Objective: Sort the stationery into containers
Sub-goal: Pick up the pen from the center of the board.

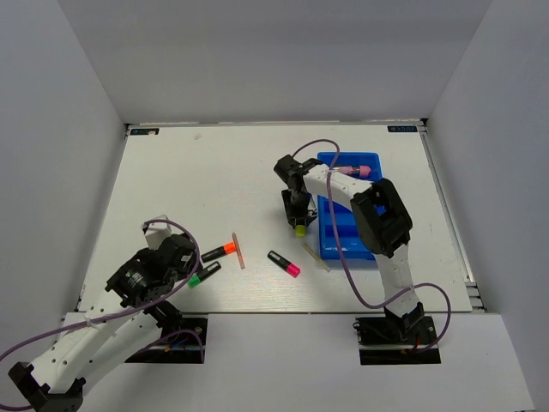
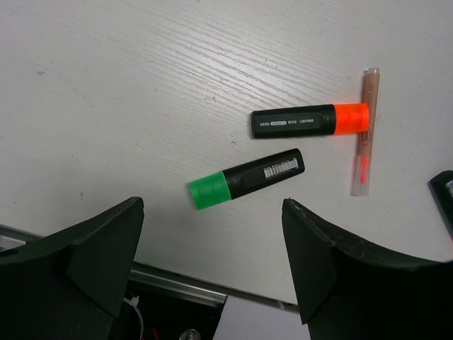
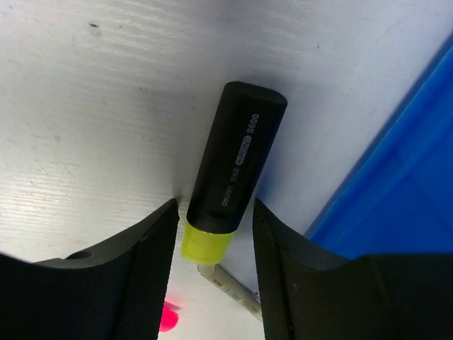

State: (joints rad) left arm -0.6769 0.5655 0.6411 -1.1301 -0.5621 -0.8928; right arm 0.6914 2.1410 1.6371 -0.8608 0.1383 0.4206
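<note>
Done so far: the pink tube [image 1: 358,171] lay in the far end of the blue tray [image 1: 336,249], the only item I could make out inside it.
Left to sort: four highlighters and at least one thin stick [image 2: 366,134] lay out on the bench [image 1: 197,189], so by my reckoning the job was early.
Right tool [image 3: 216,212]: it straddled the yellow highlighter [image 3: 230,163] with fingers closing at both flanks, just beside the tray wall. It had not yet clamped.
Left tool [image 2: 212,205]: spread wide and empty, it hovered over the green highlighter [image 2: 248,177].
Orange highlighter [image 2: 311,120]: its cap touched the stick, which lay crosswise to it.
Pink highlighter [image 1: 284,263]: alone between the two arms.
Shapes: stubby, flat-sided barrels with matte black bodies, bright glossy caps and white print.
Stick: slender, translucent, pale.
Tray: glossy moulded plastic, straight-walled.
Bench: white, with a fine wood-grain texture.
</note>
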